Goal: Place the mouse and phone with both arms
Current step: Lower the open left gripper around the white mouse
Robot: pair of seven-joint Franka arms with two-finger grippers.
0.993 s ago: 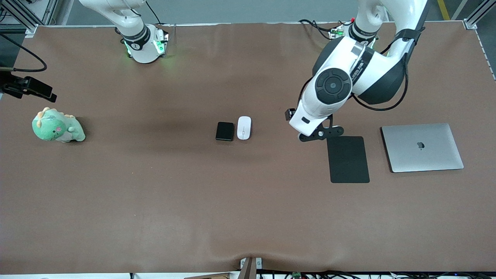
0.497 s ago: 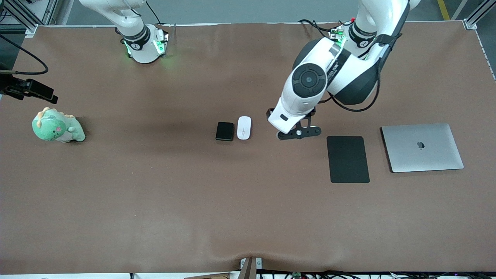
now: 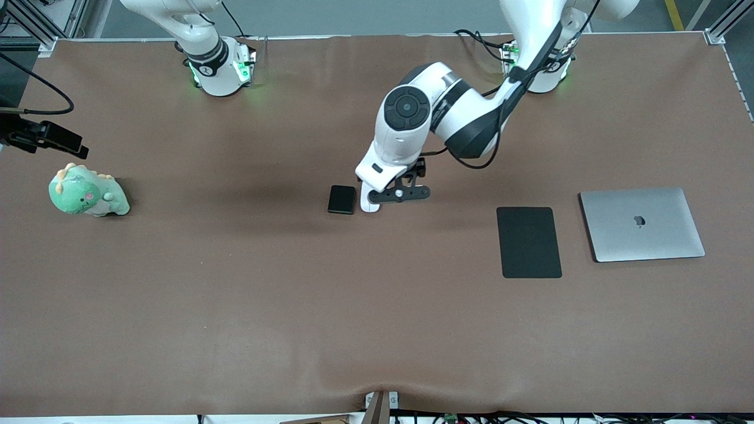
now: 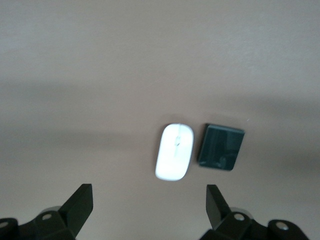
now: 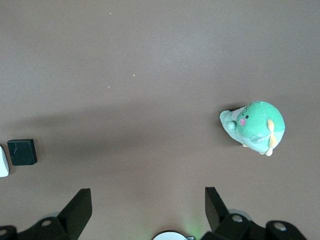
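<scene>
The white mouse (image 3: 368, 205) lies mid-table beside the black phone (image 3: 342, 199), the phone toward the right arm's end. My left gripper (image 3: 400, 193) hangs open over the mouse and hides part of it in the front view. In the left wrist view the mouse (image 4: 174, 158) and the phone (image 4: 221, 147) lie ahead of the left gripper (image 4: 148, 192), with only bare table between its fingers. My right gripper (image 5: 148, 197) shows in its wrist view and at the left edge of the front view, open and empty, high over the table, with the phone (image 5: 22, 152) far off.
A black mouse pad (image 3: 528, 241) and a closed grey laptop (image 3: 642, 224) lie toward the left arm's end. A green plush dinosaur (image 3: 88, 191) sits near the right arm's end. The brown table cover (image 3: 294, 306) stretches nearer the camera.
My left arm has swung from beside the mouse pad toward the right arm's end, and its open gripper is now over the mouse. The mouse and phone have not moved.
</scene>
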